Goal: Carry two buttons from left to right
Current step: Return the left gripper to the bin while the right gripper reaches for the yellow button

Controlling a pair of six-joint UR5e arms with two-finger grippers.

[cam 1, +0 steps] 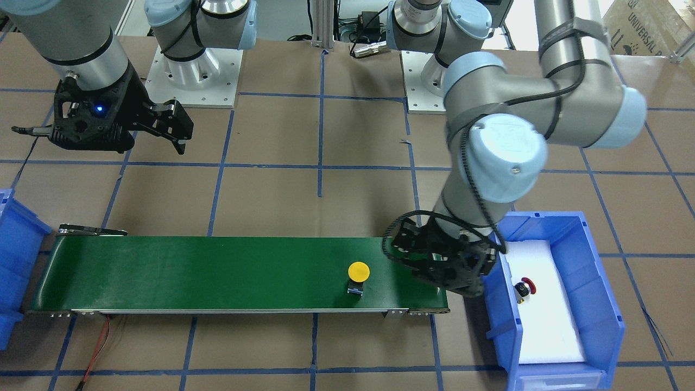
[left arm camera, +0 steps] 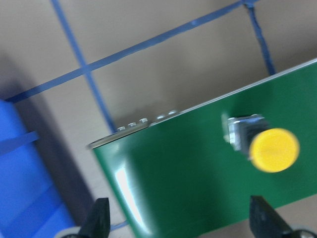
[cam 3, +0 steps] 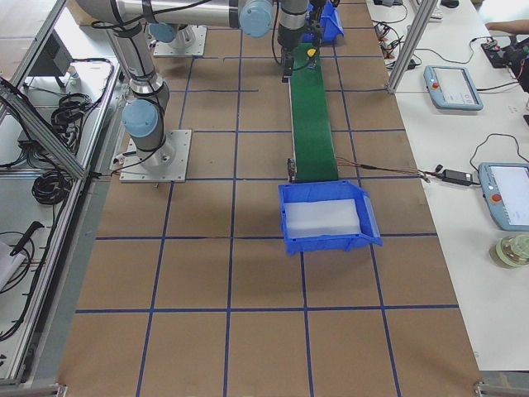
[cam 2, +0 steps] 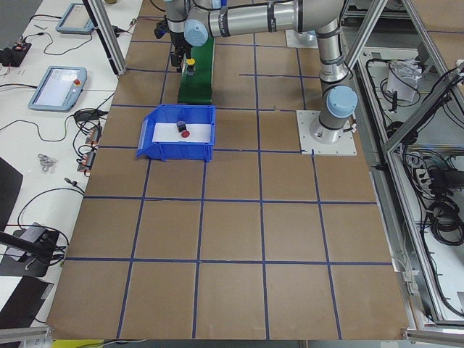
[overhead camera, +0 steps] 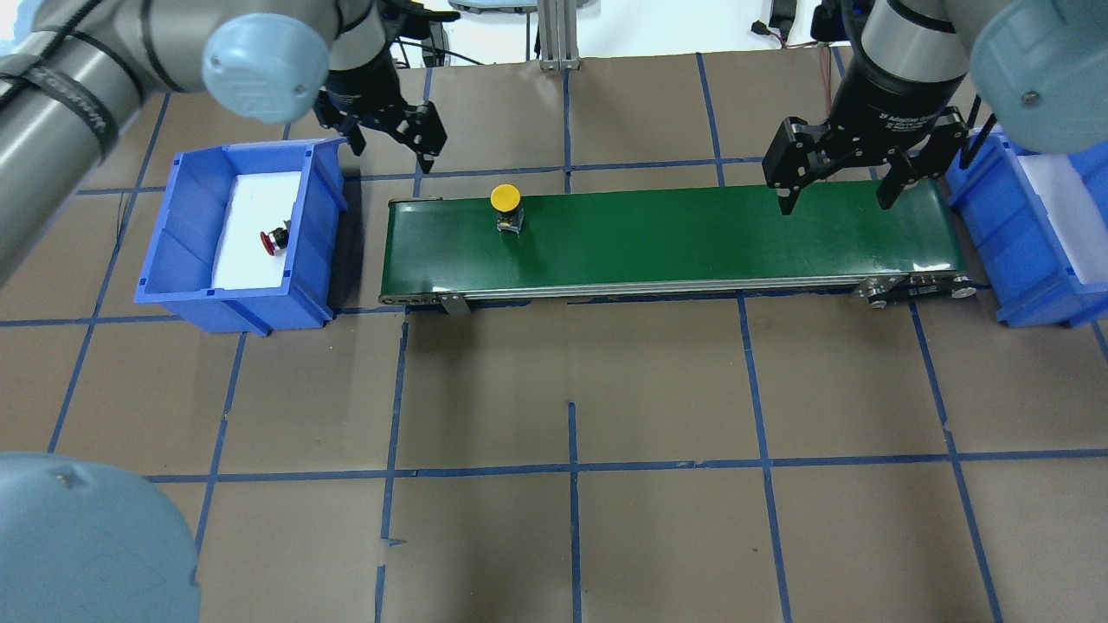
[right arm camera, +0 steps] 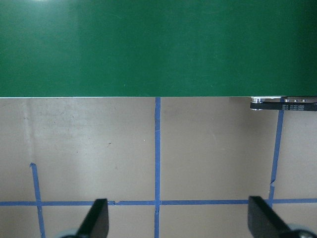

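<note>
Green conveyor (overhead camera: pixel 692 242) between 2 blue bins (overhead camera: pixel 322 216) (overhead camera: pixel 995 234)

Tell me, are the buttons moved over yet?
Partly. The yellow button sits on the green belt. Nothing is in hand: left gripper and right gripper have open fingers. The red button lies in the left bin; neither has reached the right bin.

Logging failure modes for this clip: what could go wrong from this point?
The yellow button stands upright on the conveyor belt, nearer its operator-side edge; it might topple or roll off while travelling.
The right gripper, open over the belt's other end, could mistime its grasp.
The red button lies in the left blue bin close to the belt-side wall, which may crowd the open left gripper.
</note>
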